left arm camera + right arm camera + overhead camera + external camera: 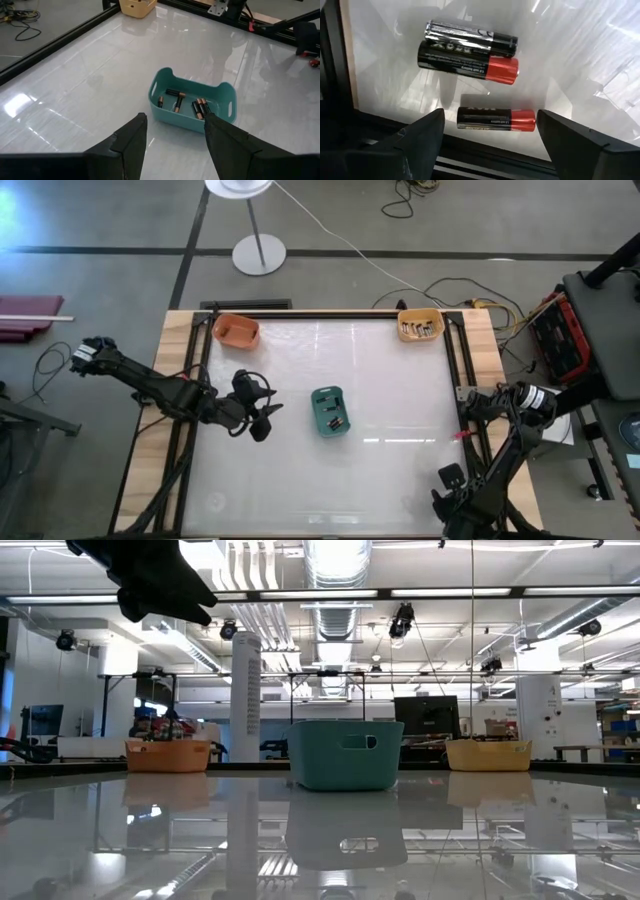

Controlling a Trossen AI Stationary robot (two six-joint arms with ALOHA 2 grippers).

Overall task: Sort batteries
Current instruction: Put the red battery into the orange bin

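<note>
A teal bin sits near the middle of the white tabletop. An orange bin stands at the far left corner and a yellow bin at the far right corner, both well apart from the teal one.

The left gripper hangs above the tabletop just to the left of the teal bin, pointing toward it. In the low view it shows dark at the upper left, well clear of the surface. Its jaws stand apart with nothing between them, and the left wrist view looks past the two dark fingers straight at the teal bin. Several batteries lie on that bin's floor, dark cells with copper-coloured ends, some side by side and one at an angle.

The yellow bin also holds batteries, seen from above as a small dark and silvery cluster. What the orange bin holds cannot be told.

The right gripper is low at the near right corner of the tabletop, close to the black frame rail. Its jaws are wide apart and hold nothing. Its wrist view shows three loose batteries lying on the white surface ahead of the fingers: a silvery and black cell touching a larger black cell with a red end, and a smaller black and red cell lying apart from them, nearest the rail and between the two fingers.
</note>
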